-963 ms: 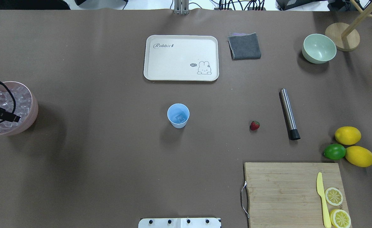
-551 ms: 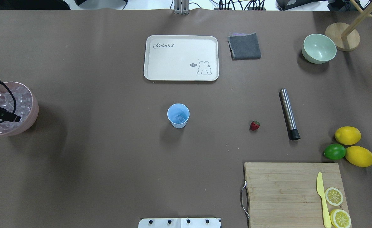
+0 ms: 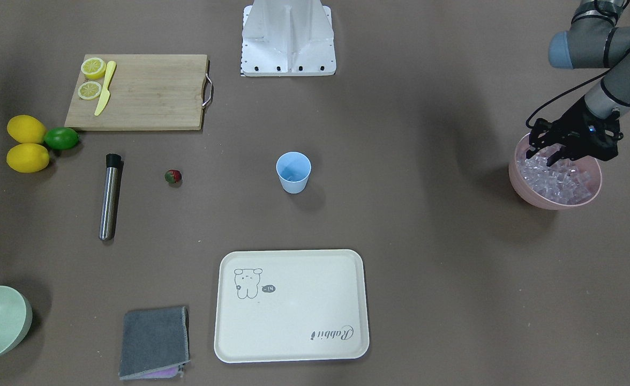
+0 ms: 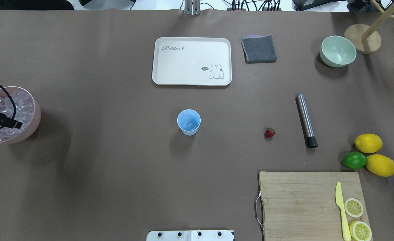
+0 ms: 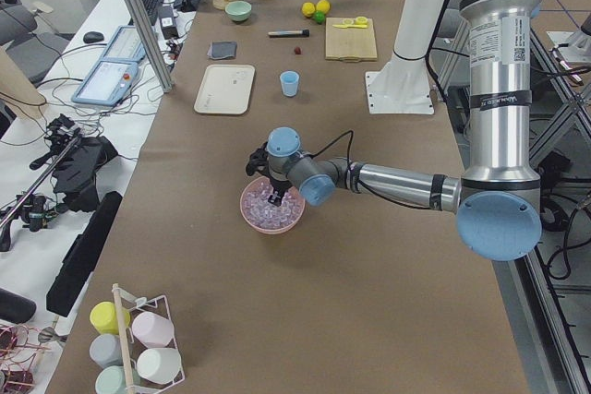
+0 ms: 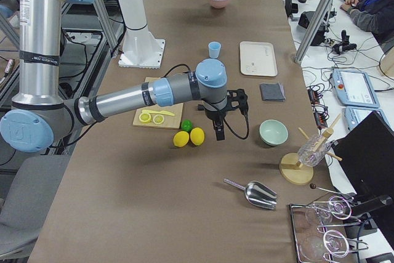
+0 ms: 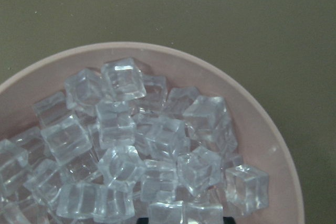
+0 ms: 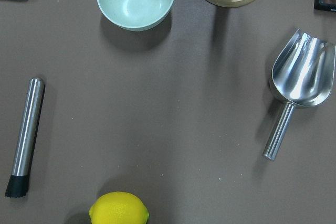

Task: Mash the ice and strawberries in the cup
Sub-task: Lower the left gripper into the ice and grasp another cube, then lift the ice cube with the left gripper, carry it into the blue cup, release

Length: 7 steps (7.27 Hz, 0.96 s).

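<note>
Light blue cup [image 4: 189, 122]: upright, mid-table, on the robot's side of the tray [image 4: 192, 62], apart from it; seemingly one clear cube at its bottom. Clear ice [image 7: 131, 145]: cubes heaped in the pink bowl [image 3: 529, 190] at the table's end on the robot's left, well apart from the cup. Red strawberry [image 4: 269, 132]: green top, lying on the bare table between the cup and the muddler [image 4: 306, 120], touching neither. Black left gripper [image 3: 544, 154]: dipped over the pink bowl's rim, fingers clenched, tips just at the heap; seemingly ice lies between them. Black right gripper [image 6: 220, 132]: hangs over the table near the lemons [image 4: 368, 143]; seen from the side only, so cannot tell whether released or clenched. Muddler: steel rod, black tip toward the robot, lying flat. Tray: cream, rabbit drawing, bare. Grey cloth [image 4: 259, 49]: folded, just beside the tray. Pale green bowl [image 4: 337, 51]: upright, near the round wooden stand base [image 4: 362, 38]. Lemons: two whole, with a green lime [image 4: 354, 160] just beside them. Cutting board [image 4: 301, 201]: wood, metal handle, bearing a yellow knife [image 4: 341, 211] and two lemon slices [image 4: 353, 207]. Steel scoop [image 8: 302, 82]: lying flat, bowl side up, well apart from the muddler
</note>
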Available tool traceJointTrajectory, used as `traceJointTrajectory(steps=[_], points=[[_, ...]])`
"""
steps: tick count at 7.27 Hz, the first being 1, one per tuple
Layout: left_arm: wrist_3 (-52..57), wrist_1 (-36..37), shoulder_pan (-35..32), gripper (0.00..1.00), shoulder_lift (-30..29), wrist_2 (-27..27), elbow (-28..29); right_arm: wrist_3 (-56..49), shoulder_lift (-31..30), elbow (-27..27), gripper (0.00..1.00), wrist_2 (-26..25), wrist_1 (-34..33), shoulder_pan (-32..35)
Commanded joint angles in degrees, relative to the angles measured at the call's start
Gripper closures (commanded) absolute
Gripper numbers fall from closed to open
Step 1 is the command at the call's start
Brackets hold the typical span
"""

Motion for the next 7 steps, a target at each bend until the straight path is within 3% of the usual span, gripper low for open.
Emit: traceJointTrajectory(steps=[1,4,6,7], points=[[0.0,0.0,-0.2,0.78,0.0,-0.6,-0.3,0.0,0.0,0.0,0.0,0.0,0.0,0.0],[0.5,0.6,-2.1,0.85,-0.8,-1.7,-0.4,0.0,0.0,0.0,0.0,0.0,0.0,0.0],[0.9,0.6,-5.5,1.0,-1.1,-3.2,-0.8,0.0,0.0,0.0,0.0,0.0,0.0,0.0],[3.7,0.6,-7.0,1.0,-1.3,-3.7,-1.4,0.0,0.0,0.0,0.0,0.0,0.0,0.0]])
